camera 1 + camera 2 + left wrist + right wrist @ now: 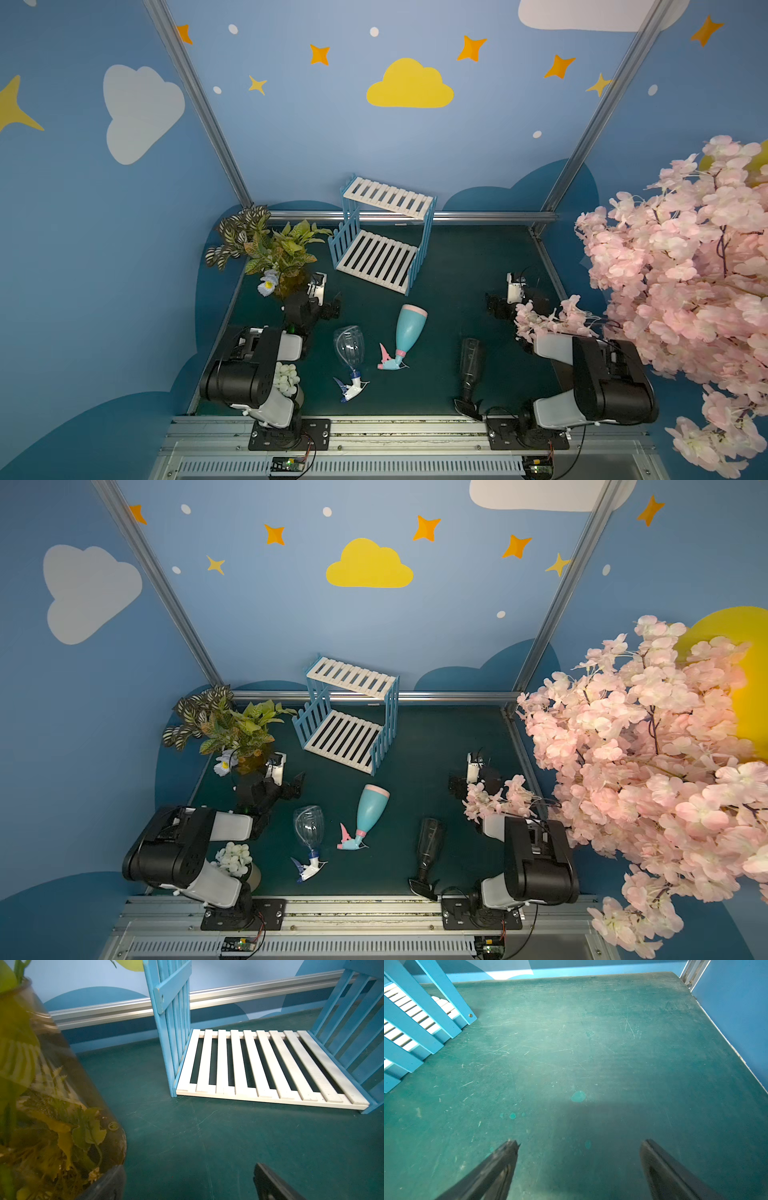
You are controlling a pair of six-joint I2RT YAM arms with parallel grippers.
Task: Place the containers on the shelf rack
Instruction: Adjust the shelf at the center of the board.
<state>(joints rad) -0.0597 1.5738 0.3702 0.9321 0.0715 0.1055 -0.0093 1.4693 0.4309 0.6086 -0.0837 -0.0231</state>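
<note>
The black bottle, nearest at right, the clear bottle at left and the blue bottle just beyond are laid sideways on the mat, none on the rack. Being tapered, they could be rolled away or squeezed out of a pinch. Farther off, the left gripper and right gripper are spread wide and empty; the jar just beside the left one could be knocked. Once set on the far rack's empty slats, a bottle could be toppled.

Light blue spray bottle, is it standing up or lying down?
Lying down: the light blue spray bottle rests on its side on the table, base toward the shelf rack.
</note>
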